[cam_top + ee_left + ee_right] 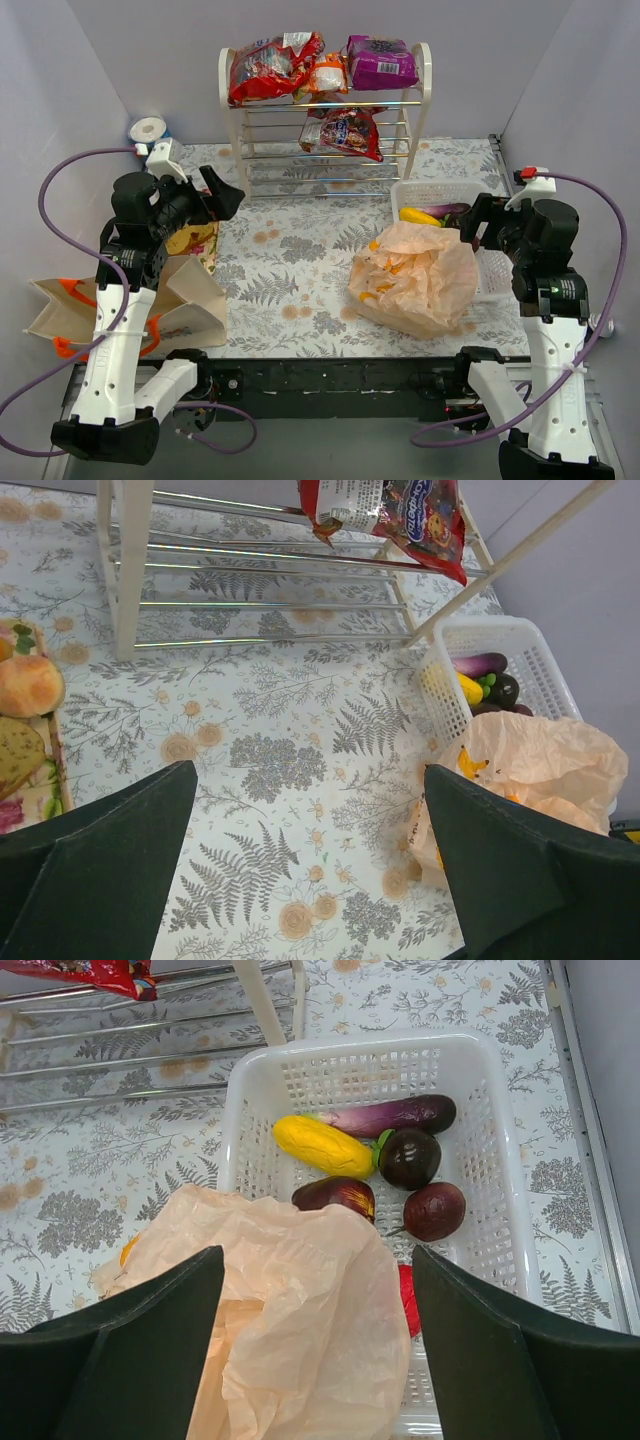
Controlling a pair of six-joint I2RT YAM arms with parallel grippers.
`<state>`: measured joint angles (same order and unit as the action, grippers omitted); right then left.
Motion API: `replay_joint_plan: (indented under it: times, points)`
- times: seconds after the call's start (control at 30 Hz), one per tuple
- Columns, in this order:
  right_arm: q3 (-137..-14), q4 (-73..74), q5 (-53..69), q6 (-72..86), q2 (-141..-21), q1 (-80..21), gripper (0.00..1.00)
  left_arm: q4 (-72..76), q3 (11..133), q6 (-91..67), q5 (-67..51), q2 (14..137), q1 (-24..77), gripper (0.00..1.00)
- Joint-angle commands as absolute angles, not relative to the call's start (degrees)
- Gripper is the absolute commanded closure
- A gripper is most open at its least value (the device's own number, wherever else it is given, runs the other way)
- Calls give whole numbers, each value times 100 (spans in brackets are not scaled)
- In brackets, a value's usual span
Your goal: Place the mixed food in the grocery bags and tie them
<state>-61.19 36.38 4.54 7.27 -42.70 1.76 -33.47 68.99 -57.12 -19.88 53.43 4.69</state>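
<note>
Red (272, 65), orange (328, 72) and purple (380, 60) snack packets lie on the rack's top shelf, with another red packet (345, 130) on the lower shelf. The peach plastic bag (415, 275) lies crumpled right of centre, partly over the white basket (480, 1080), which holds a yellow fruit (322, 1146) and dark purple fruit (434, 1210). The beige tote (195, 305) lies at the left edge. My left gripper (310, 860) is open and empty over the table. My right gripper (315, 1340) is open and empty above the plastic bag.
The white rack (235, 110) stands at the back centre. A long purple eggplant (390, 1115) lies in the basket. A tray of pastries (30, 685) sits on the left by the tote. A paper roll (148, 130) is at the back left.
</note>
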Motion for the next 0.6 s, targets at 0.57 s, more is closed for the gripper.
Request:
replay_joint_plan:
  times: [0.57]
  points:
    - [-6425, 3823, 1406, 519, -4500, 184, 18, -5501, 8358, -5388, 799, 5705, 475, 2]
